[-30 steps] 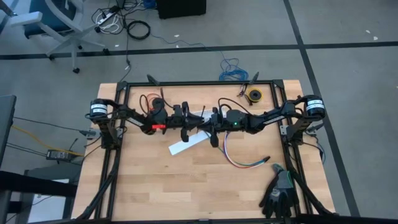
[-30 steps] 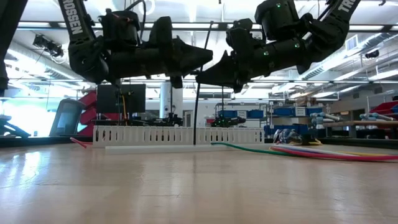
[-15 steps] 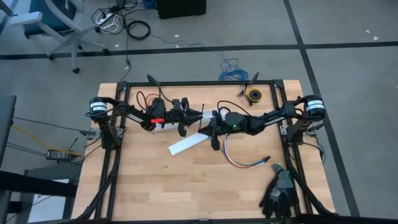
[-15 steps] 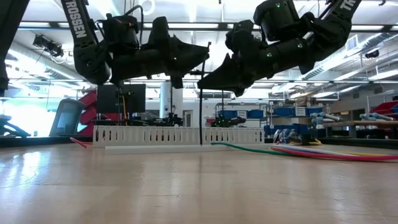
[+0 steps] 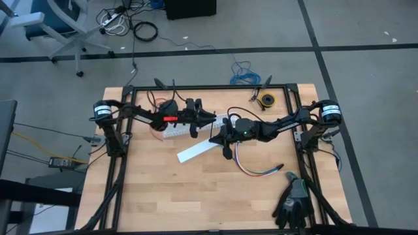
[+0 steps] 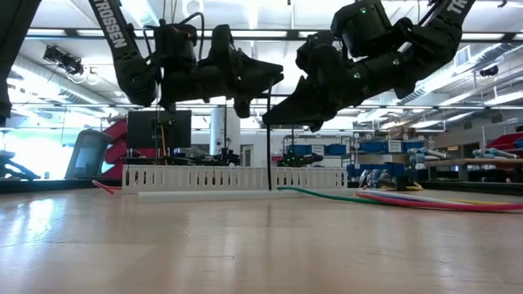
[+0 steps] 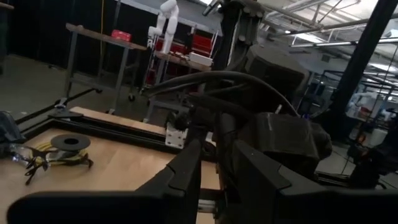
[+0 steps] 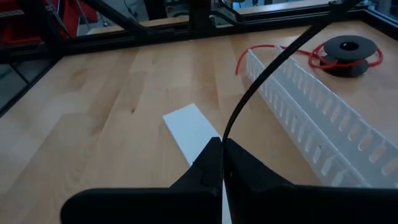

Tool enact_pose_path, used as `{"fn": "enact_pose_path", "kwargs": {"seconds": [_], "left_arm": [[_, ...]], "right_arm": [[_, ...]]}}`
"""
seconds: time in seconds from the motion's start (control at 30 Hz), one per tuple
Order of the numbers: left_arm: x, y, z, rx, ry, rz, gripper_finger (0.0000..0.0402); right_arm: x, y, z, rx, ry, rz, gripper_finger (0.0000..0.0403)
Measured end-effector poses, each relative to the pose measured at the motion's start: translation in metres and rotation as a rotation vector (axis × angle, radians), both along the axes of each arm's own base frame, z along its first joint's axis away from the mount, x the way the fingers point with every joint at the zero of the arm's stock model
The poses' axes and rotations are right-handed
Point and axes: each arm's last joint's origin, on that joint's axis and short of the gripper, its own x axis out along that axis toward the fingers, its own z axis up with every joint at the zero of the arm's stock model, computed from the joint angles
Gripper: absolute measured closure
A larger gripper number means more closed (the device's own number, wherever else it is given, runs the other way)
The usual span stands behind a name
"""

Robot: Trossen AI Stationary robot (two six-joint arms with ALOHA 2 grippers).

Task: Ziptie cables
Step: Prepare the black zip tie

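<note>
The ziptie (image 6: 270, 155) is a thin dark strip standing upright above the table's middle; in the right wrist view the ziptie (image 8: 261, 74) arcs away from my fingers. My right gripper (image 8: 222, 146) is shut on it. My left gripper (image 5: 210, 117) hovers beside the ziptie's upper part, its fingers (image 7: 186, 168) a narrow gap apart; I cannot tell whether they touch it. The cables (image 5: 255, 168), thin multicoloured wires, lie curved on the table toward the right, no gripper near them. My right gripper pinches the ziptie about midway along its length (image 8: 225, 134) between its two shut fingers. The fingers come from the table's right, slanting down, and lie across the strip. The ziptie stands upright, its lower end (image 6: 270, 186) hanging close to the tabletop.
A white slotted channel (image 5: 186, 127) lies under the grippers, with a flat white strip (image 5: 196, 152) nearer. A black spool with red wire (image 8: 348, 48) sits far left, a spool with yellow wire (image 5: 266, 100) far right, and dark gloves (image 5: 294, 202) at the near right corner.
My left gripper has moved toward the table's far edge and a little right, rolling as it went. My right gripper has tipped slightly downward. The ziptie, which leaned a second ago, now stands upright.
</note>
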Motion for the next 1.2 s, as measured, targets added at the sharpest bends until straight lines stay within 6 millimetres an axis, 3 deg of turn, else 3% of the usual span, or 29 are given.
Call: {"fn": "enact_pose_path", "kwargs": {"seconds": [0.5,0.8,1.2], "left_arm": [[-0.003,0.012,0.003,-0.015,-0.012,0.005,0.0303],[-0.003,0.011,0.002,0.015,-0.009,0.005,0.0392],[0.000,0.002,0.002,0.064,-0.012,-0.011,0.0399]], "right_arm": [[0.000,0.001,-0.001,-0.001,0.009,0.000,0.0403],[0.000,0.001,-0.001,-0.008,0.009,0.002,0.0403],[-0.001,-0.002,-0.003,-0.018,0.036,-0.095,0.0399]]}}
